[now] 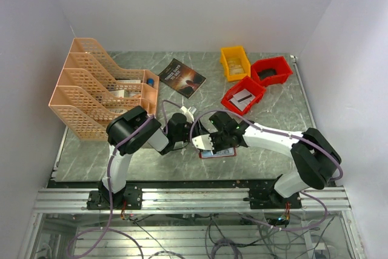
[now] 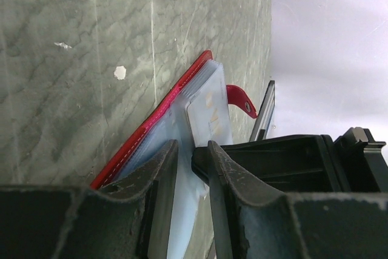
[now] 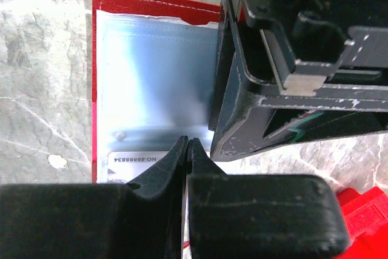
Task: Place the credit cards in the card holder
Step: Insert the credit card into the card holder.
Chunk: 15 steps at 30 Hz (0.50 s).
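- The table [image 1: 182, 165] is viewed by the top external camera from above and behind, steeply downward and from far off, with the arm bases [image 1: 115, 198] at 6 o'clock.
- The left wrist camera is set very near, directed along the left gripper [image 2: 193, 150] at the card holder [image 2: 194, 107], with the tabletop running from 9 to 12 o'clock.
- The right wrist camera is aimed down past the right gripper [image 3: 187, 144], equally near.
- The card holder is shared by all three views; in the right wrist view the left gripper is shown at 2 o'clock.

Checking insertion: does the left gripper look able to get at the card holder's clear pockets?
Probably yes: the left gripper, fingers apart, is at the clear pockets of the open card holder; the right gripper crowds alongside.
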Available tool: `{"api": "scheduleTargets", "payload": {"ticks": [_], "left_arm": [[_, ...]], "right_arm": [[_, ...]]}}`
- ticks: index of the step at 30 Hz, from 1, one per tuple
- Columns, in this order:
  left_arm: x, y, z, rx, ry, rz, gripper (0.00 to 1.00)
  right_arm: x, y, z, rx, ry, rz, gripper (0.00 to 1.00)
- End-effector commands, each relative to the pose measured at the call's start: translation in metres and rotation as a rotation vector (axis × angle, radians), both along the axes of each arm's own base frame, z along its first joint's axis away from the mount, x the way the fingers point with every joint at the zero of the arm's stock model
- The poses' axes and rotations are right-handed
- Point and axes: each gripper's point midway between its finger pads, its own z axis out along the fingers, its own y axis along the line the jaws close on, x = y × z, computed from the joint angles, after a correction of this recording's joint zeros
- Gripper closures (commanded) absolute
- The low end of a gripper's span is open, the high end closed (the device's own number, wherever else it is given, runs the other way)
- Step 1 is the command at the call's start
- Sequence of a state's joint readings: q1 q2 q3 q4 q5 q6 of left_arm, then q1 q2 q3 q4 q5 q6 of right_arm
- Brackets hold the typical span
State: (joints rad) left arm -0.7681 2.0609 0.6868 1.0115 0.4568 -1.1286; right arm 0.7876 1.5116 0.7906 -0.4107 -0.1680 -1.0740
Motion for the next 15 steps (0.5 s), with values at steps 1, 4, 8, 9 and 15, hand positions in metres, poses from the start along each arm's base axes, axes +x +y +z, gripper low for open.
{"api": "scheduleTargets", "payload": {"ticks": [1, 4, 8, 9, 15], "left_arm": [[-0.004, 0.013, -0.014, 0.056, 0.004, 0.015, 0.61], [-0.002, 0.013, -0.006, 0.043, -0.021, 0.021, 0.61], [0.001, 0.013, 0.005, 0.035, -0.056, 0.03, 0.61], [0.002, 0.012, 0.009, 0.032, -0.066, 0.031, 0.61], [0.008, 0.015, 0.027, 0.028, -0.13, 0.053, 0.61]], "right_arm": [[-0.004, -0.008, 0.004, -0.004, 0.028, 0.014, 1.0], [-0.002, -0.01, 0.006, 0.008, 0.029, 0.007, 1.0], [-0.001, -0.01, 0.009, 0.024, 0.039, -0.002, 1.0], [-0.001, -0.01, 0.011, 0.033, 0.04, -0.003, 1.0], [-0.006, -0.002, 0.028, 0.15, 0.103, 0.005, 0.98]]}}
